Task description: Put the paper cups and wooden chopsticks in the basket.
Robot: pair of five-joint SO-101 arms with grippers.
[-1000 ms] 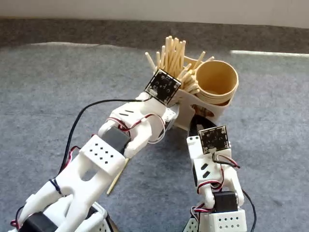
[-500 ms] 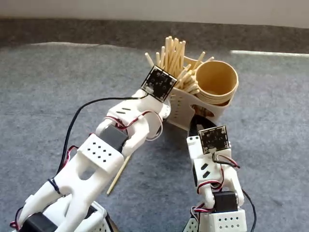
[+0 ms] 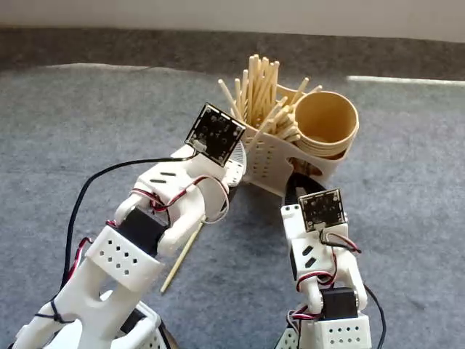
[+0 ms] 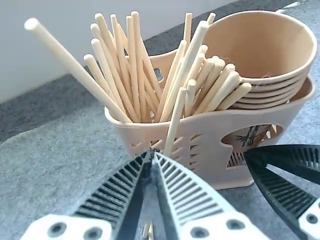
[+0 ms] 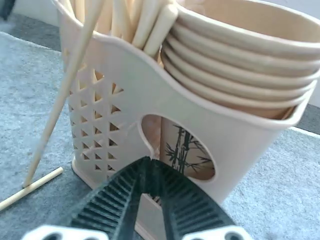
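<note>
1. Left gripper (image 4: 150,159): jaws closed, empty, just beside basket (image 3: 270,166).
2. Right gripper (image 5: 147,165): jaws closed, at basket wall.
3. Cups (image 3: 327,120) and chopsticks (image 3: 258,83) in basket; loose chopstick (image 3: 182,254) on carpet (image 3: 87,131).

Chopsticks (image 4: 134,75) and cups (image 4: 260,45) — basket (image 4: 210,137) full

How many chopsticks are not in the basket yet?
2: one chopstick lies on the carpet, another chopstick leans against the basket from outside. More may be hidden.

surface: table (image 3: 65,145) is covered in grey felt-like mat
wall: pale wall (image 3: 218,13) is seen at far edge
band: darker strip (image 3: 109,47) is set under it
light: bright patch (image 3: 407,78) is cast far right
</note>
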